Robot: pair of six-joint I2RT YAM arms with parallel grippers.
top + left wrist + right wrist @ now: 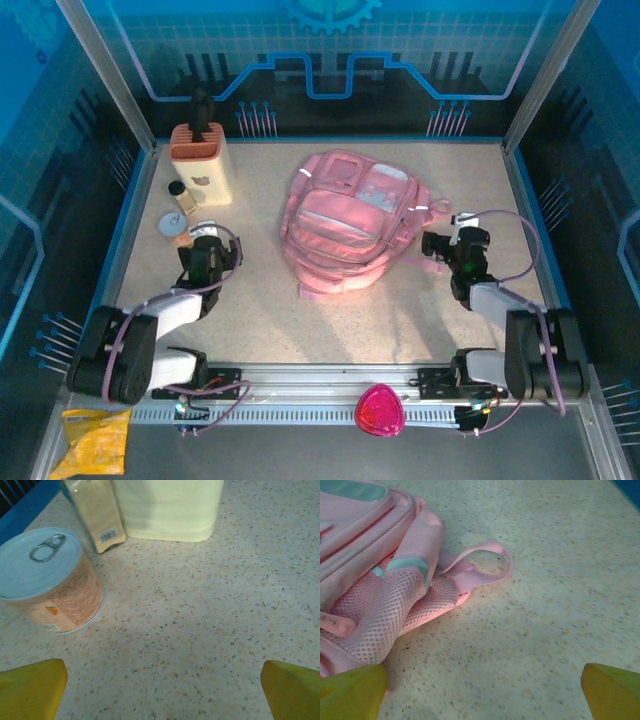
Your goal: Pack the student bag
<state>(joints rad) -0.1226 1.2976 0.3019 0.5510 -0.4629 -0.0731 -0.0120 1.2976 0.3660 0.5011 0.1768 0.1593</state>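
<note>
The student bag [350, 220], a large pink backpack, lies flat in the middle of the table. Its mesh side and a loose strap loop [485, 565] show at the left of the right wrist view, where the student bag [375, 580] lies just ahead of the fingers. My right gripper [443, 246] [482, 690] hovers beside the bag's right edge, open, with bare table between its yellow fingertips [612, 690]. My left gripper [203, 235] [162, 690] stands open over bare table, left of the bag and apart from it.
A pull-tab can [47, 580] [172, 226] stands just ahead-left of the left gripper. Behind it are a small bottle [97, 515] and a cream holder [170, 507] [200, 160] with an orange top. A magenta rounded object [380, 410] sits on the front rail, and a yellow packet [95, 440] lies at the near left.
</note>
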